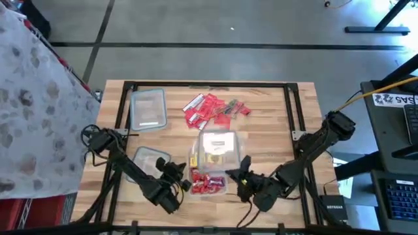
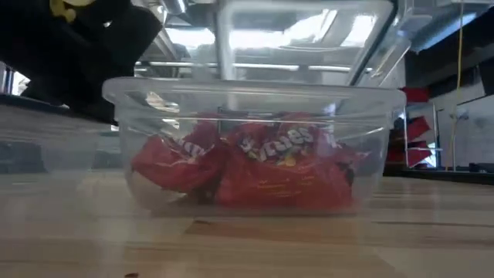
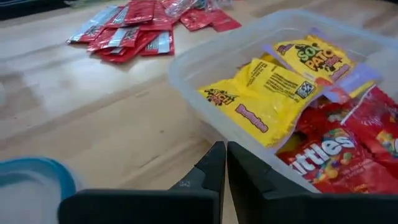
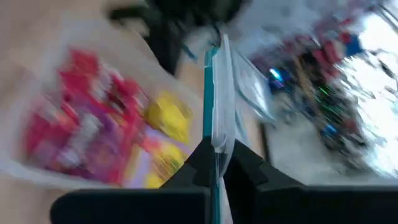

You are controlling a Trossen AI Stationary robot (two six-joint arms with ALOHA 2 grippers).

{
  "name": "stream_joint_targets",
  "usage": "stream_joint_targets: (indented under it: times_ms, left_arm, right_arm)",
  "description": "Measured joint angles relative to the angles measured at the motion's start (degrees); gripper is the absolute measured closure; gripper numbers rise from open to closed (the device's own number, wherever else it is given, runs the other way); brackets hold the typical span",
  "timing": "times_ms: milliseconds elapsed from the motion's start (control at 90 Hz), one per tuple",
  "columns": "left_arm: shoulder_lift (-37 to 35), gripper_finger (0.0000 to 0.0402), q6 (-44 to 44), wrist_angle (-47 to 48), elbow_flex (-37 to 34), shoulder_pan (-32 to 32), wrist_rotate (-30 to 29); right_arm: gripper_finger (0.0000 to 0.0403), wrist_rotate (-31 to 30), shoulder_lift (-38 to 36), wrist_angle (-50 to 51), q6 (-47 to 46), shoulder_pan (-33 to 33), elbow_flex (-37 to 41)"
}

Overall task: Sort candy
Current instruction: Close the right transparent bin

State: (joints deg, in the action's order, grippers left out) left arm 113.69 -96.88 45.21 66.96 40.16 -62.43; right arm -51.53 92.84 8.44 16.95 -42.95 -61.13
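Observation:
One clear tub stands at the table's middle. The tub (image 1: 208,184) holds red candy packets (image 2: 262,154) and yellow candy packets (image 3: 261,93). A loose pile of red candy (image 1: 212,109) lies farther back. My right gripper (image 1: 240,175) is shut on a clear lid with a teal rim (image 4: 214,87), over the back part of the tub. My left gripper (image 3: 225,163) is shut, its tips beside the tub wall (image 3: 205,124). My right gripper pinches the teal-rimmed edge of the lid (image 4: 211,134) between its two fingers. The lid shows edge-on, in line with the fingers, and runs away from them. The view is blurred. My left gripper's shut tips stand close to the tub wall; whether they touch it I cannot tell.
A blue-rimmed lid (image 1: 151,160) lies flat just left of my left gripper. Another clear blue-rimmed container (image 1: 149,109) sits at the far left of the table. A dark frame (image 1: 287,111) runs along the table's edges.

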Motion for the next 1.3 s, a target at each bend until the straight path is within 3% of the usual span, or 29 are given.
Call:
stream_joint_targets:
  times_ms: [122,244,367,733,889,1300]
  left_arm:
    - [0.0,0.0402,-0.72,-1.74,-0.13,-1.03,-3.09]
    - [0.22,0.0402,-0.09,-7.15,-0.11,-1.27,-12.86]
    - [-0.48,0.0402,-1.7,-5.55,-0.11,-1.18,-20.41]
    - [-11.41,0.0402,2.84,4.97,0.02,2.52,-20.74]
    - [-15.92,0.0402,6.57,5.12,0.12,4.41,-19.4]
    - [-12.51,0.0402,3.73,0.99,0.11,4.52,-17.56]
  right_arm:
    - [0.0403,0.72,0.35,-1.47,0.05,-0.16,0.65]
    - [0.0403,1.83,2.68,-3.57,-1.71,-0.14,0.77]
    - [0.0403,2.06,6.3,-8.45,1.25,-0.14,0.8]
    - [0.0403,5.91,7.8,-10.94,-3.05,-0.14,0.77]
    - [0.0403,6.24,7.82,-9.7,-7.56,-0.16,0.8]
    - [0.0403,9.6,7.81,-9.94,-14.12,-0.1,0.8]
